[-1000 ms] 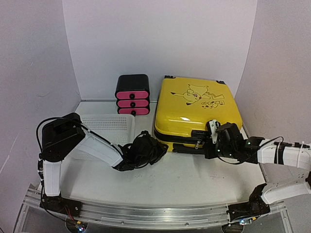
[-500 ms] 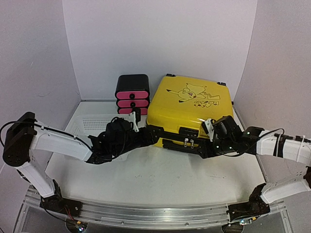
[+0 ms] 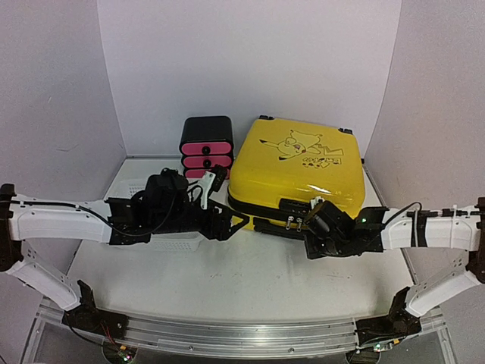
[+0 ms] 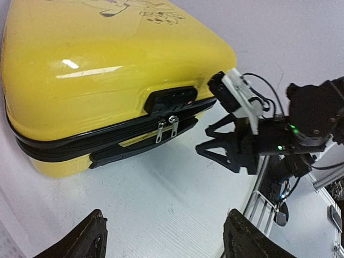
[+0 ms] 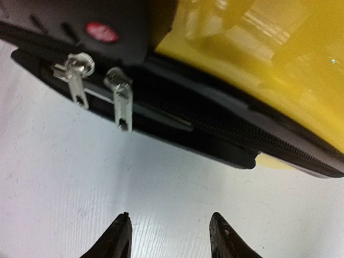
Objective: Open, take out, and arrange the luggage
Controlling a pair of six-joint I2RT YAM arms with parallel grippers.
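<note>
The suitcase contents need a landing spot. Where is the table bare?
Widest bare patch: the near table, between the suitcase front and the near edge. Crowded: the suitcase's front edge, where left gripper and right gripper hover, and back left, filled by mesh basket and drawer box.

Both end effectors point(image 4: 166, 234) point(image 5: 169, 228) spread, empty

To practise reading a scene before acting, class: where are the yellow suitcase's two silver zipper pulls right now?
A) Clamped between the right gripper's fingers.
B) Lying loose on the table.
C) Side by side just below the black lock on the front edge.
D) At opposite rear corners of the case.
C: in the left wrist view the two silver zipper pulls hang side by side just under the black lock on the front of the luggage.
</note>
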